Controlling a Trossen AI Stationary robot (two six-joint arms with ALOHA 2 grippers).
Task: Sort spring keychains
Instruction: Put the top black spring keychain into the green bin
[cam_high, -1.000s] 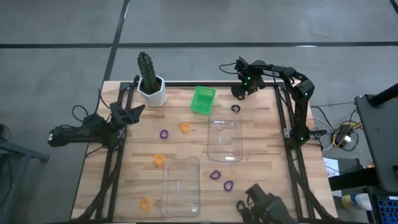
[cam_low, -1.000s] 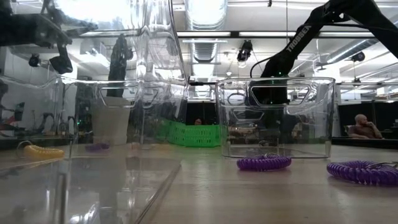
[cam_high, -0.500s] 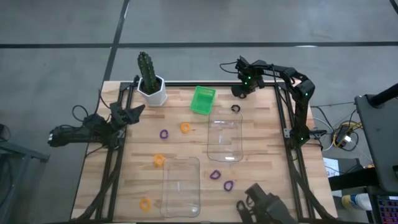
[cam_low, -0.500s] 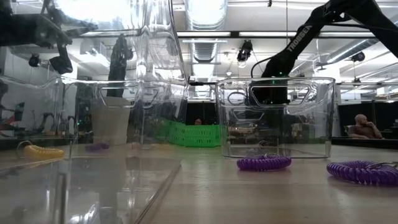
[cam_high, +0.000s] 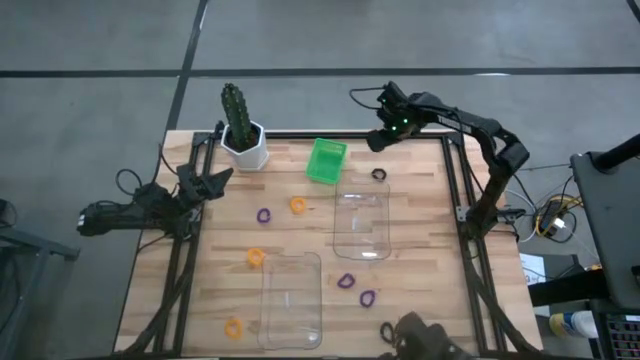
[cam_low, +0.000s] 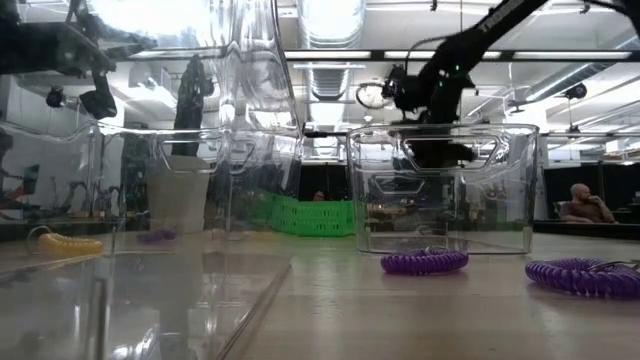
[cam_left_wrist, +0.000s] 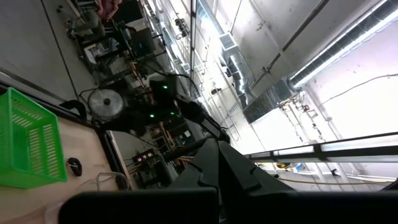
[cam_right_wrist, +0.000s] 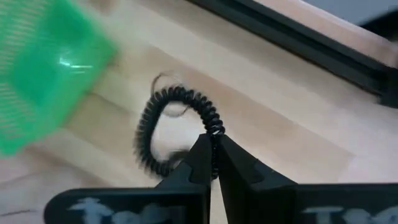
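Right end effector pinched on a black spring keychain above the bench's far edge.

The right end effector (cam_right_wrist: 211, 149) has its fingers together on a black spring keychain (cam_right_wrist: 171, 127), which hangs from the tips over the wood beside the green bin (cam_right_wrist: 43, 81). In the high view its arm reaches from the right side along the far edge, elbow bent, wrist near the rail. Another black keychain (cam_high: 379, 175) lies just beyond the far clear tray (cam_high: 361, 222); orange (cam_high: 297, 205) and purple keychains (cam_high: 264, 215) are scattered between the trays, near the second tray (cam_high: 291, 299). A potted cactus (cam_high: 240, 125) stands at the far left corner. The left end effector (cam_high: 215, 180) waits at the bench's (cam_high: 420, 240) left edge, fingers together.
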